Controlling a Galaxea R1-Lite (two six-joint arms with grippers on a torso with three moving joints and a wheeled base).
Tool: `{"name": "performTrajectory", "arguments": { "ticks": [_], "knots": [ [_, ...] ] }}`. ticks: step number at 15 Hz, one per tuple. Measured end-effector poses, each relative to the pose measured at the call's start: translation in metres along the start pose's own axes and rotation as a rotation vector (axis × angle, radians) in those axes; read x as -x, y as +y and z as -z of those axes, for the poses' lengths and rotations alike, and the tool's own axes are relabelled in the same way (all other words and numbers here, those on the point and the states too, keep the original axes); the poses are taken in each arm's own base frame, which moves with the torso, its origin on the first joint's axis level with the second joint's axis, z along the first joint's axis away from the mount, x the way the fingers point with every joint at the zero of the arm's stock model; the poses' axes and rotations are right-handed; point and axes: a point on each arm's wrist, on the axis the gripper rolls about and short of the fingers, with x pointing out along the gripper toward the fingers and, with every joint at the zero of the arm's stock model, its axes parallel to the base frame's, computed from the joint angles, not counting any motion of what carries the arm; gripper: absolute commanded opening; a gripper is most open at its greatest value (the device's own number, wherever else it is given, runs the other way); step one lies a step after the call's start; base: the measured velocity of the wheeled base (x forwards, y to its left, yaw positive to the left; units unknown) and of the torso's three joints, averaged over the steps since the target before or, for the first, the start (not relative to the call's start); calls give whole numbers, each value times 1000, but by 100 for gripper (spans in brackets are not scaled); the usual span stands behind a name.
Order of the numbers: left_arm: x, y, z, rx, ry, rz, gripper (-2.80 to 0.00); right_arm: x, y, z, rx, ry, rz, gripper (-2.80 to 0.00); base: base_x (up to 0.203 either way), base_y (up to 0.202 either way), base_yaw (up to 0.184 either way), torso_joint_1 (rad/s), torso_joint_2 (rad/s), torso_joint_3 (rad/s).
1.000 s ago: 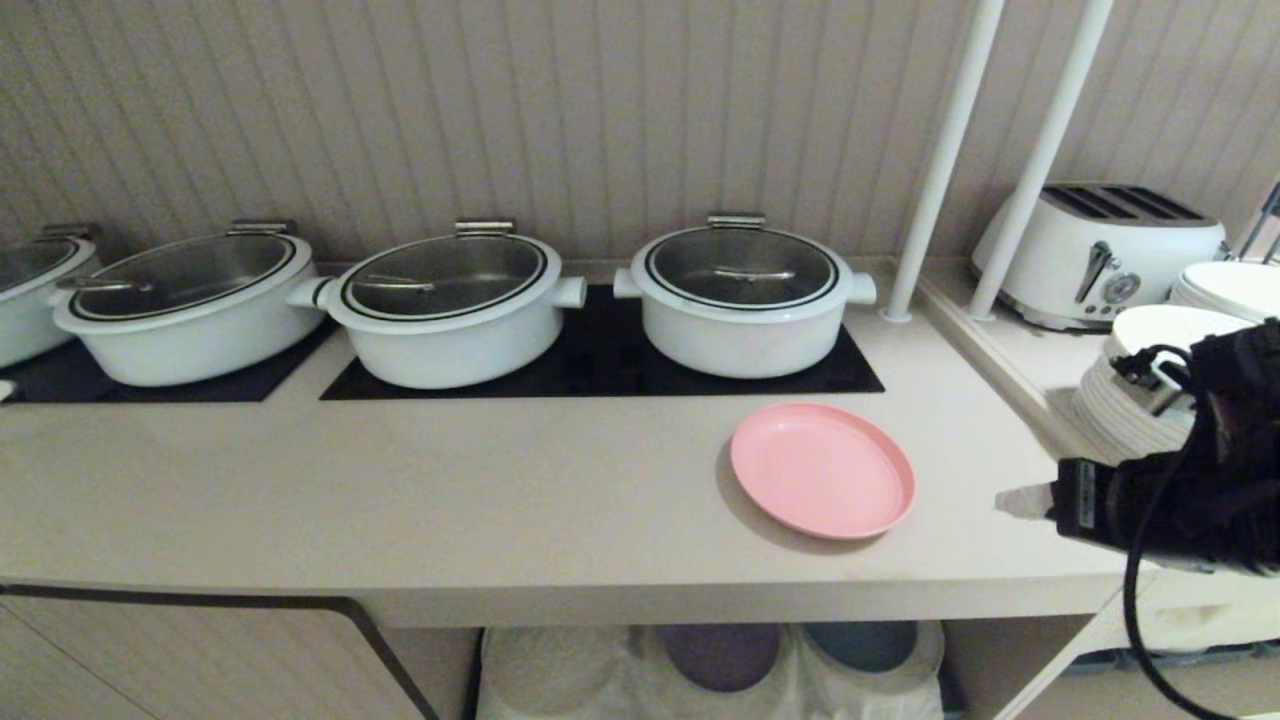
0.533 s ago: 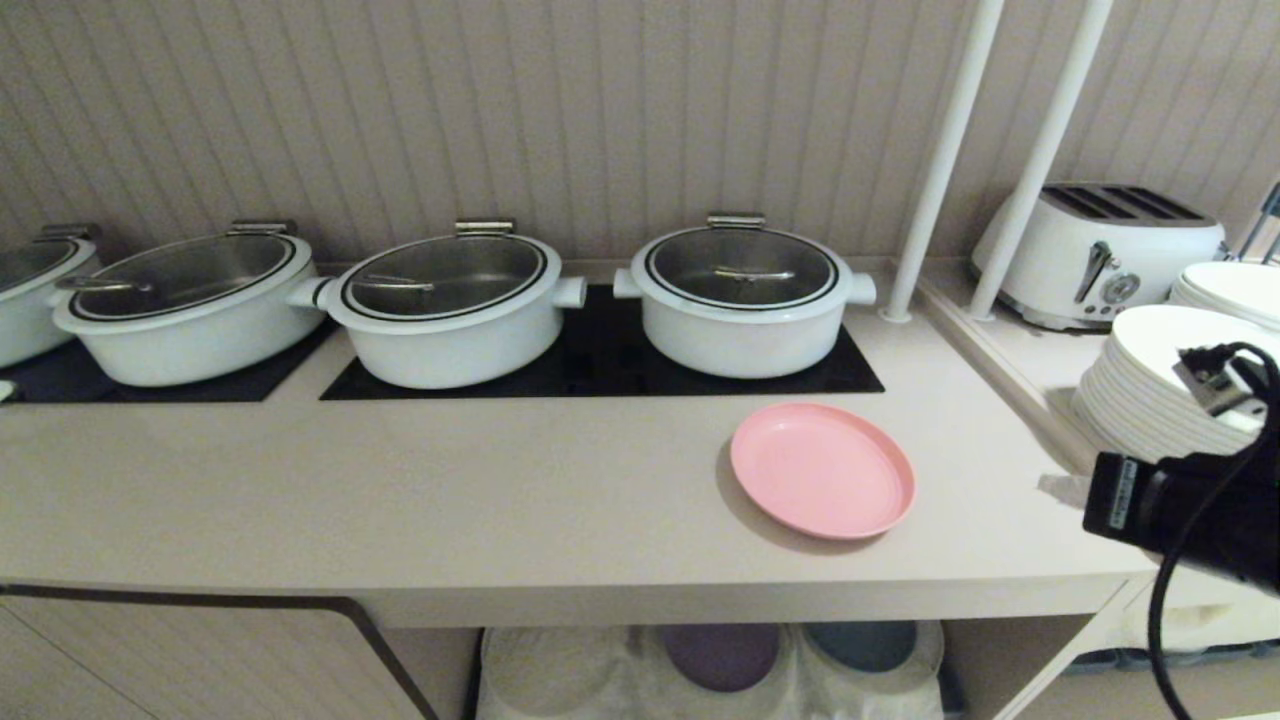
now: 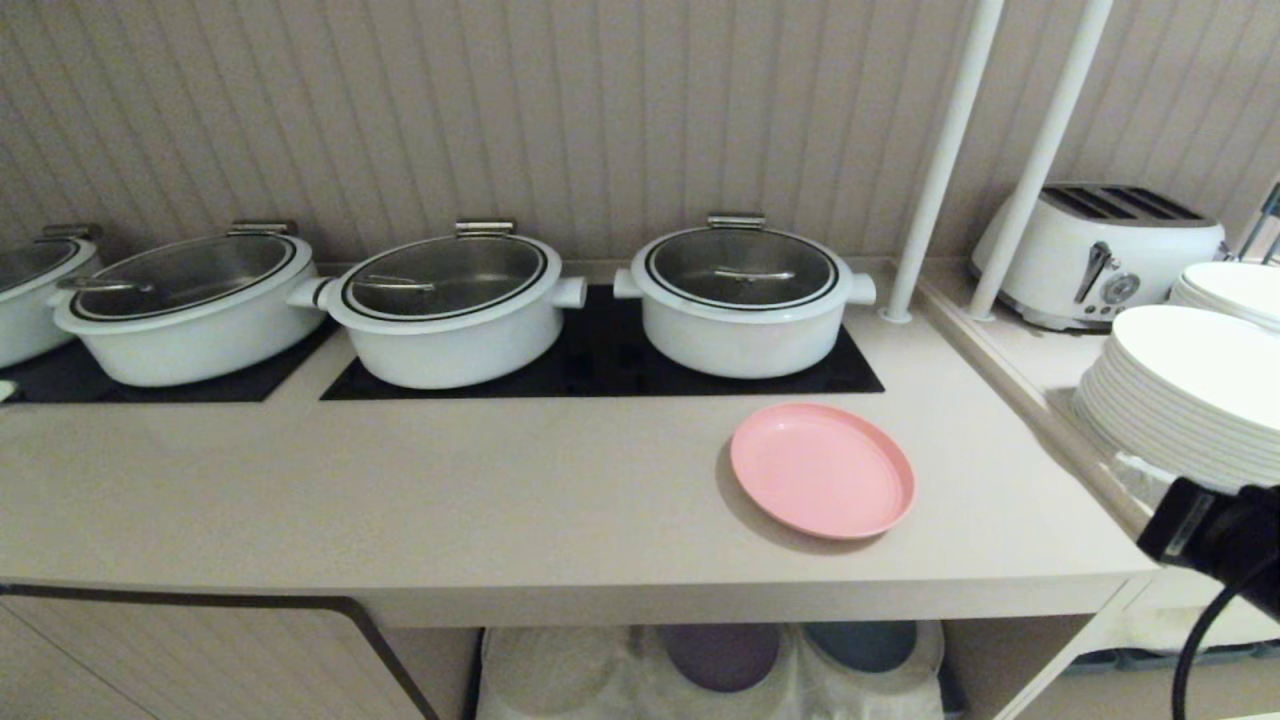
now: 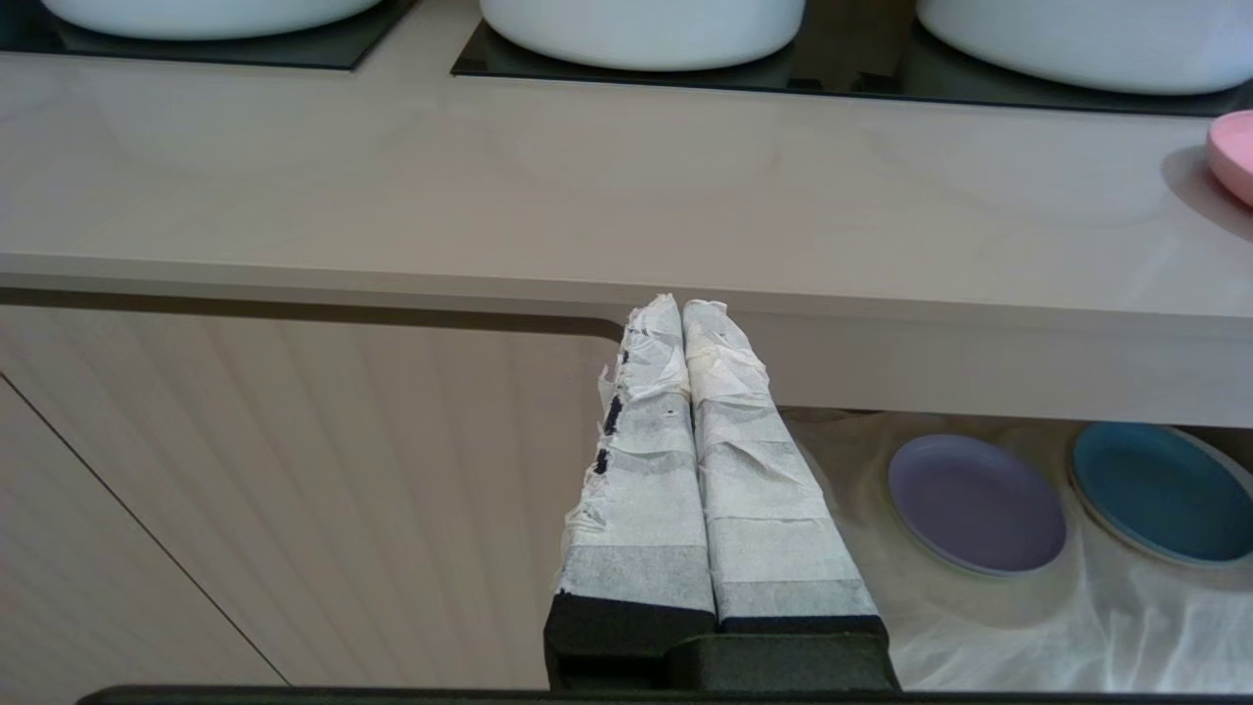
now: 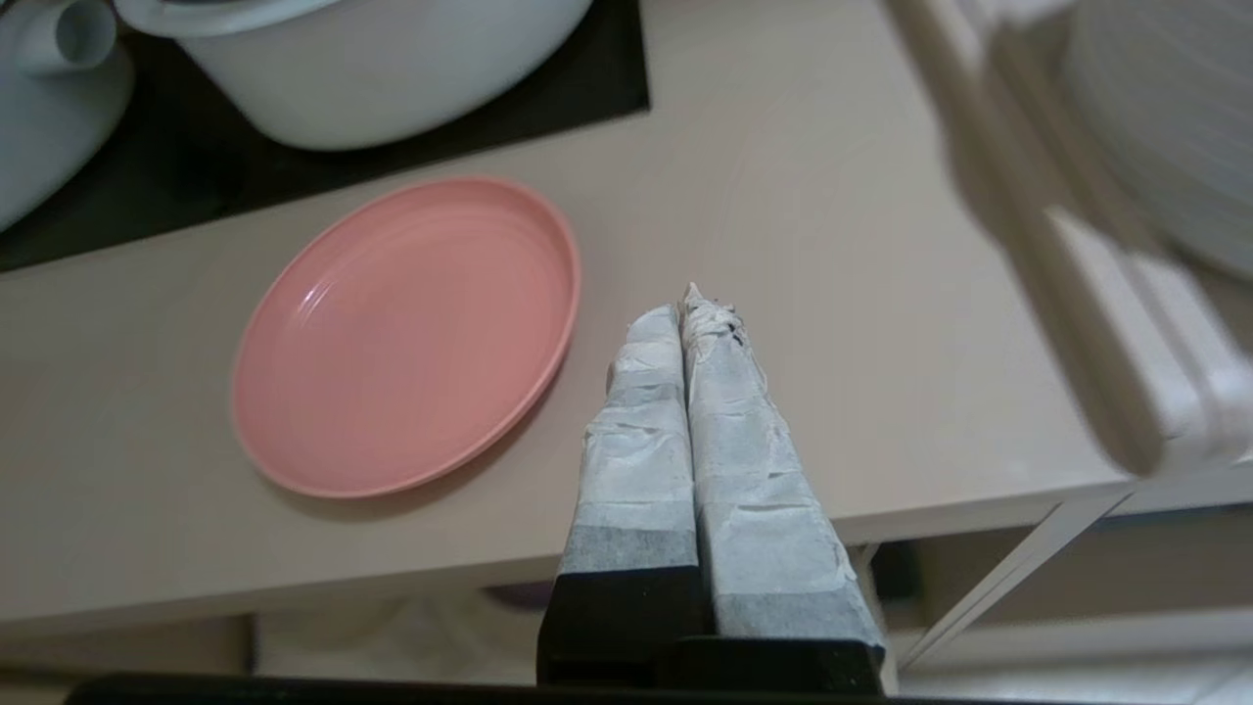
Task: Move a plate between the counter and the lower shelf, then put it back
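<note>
The pink plate (image 3: pixel 822 470) lies flat on the beige counter (image 3: pixel 500 500), in front of the rightmost pot. Nothing is touching it. In the right wrist view my right gripper (image 5: pixel 688 305) is shut and empty, hovering above the counter (image 5: pixel 832 294) just right of the plate (image 5: pixel 406 333). Only the right arm's wrist (image 3: pixel 1215 540) shows in the head view, at the right edge. My left gripper (image 4: pixel 682 305) is shut and empty, parked in front of the counter's front edge (image 4: pixel 881 352). The lower shelf (image 4: pixel 979 627), draped in white cloth, lies below the counter.
Four white lidded pots (image 3: pixel 742 295) stand on black hob panels (image 3: pixel 600 370) behind the plate. A purple plate (image 4: pixel 976 502) and a blue plate (image 4: pixel 1160 490) lie on the shelf. A stack of white plates (image 3: pixel 1180 390) and a toaster (image 3: pixel 1095 250) sit on the right ledge.
My right arm has drawn back to the right, away from the pink plate, and its fingers have left the head view. The plate has not moved.
</note>
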Motion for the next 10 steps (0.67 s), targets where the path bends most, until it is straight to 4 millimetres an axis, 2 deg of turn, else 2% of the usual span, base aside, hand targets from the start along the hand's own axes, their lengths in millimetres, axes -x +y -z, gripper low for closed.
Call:
{"name": "performTrajectory", "arguments": {
  "ticks": [2, 5, 10],
  "knots": [
    [0, 0, 0, 0, 0, 0, -280, 10, -5, 12, 43, -41, 9, -280, 0, 0, 0, 0, 0, 0],
    [0, 0, 0, 0, 0, 0, -280, 29, -10, 19, 104, -103, 14, -280, 0, 0, 0, 0, 0, 0],
    [0, 0, 0, 0, 0, 0, -280, 53, -24, 15, 139, -207, 108, -280, 0, 0, 0, 0, 0, 0]
  ]
}}
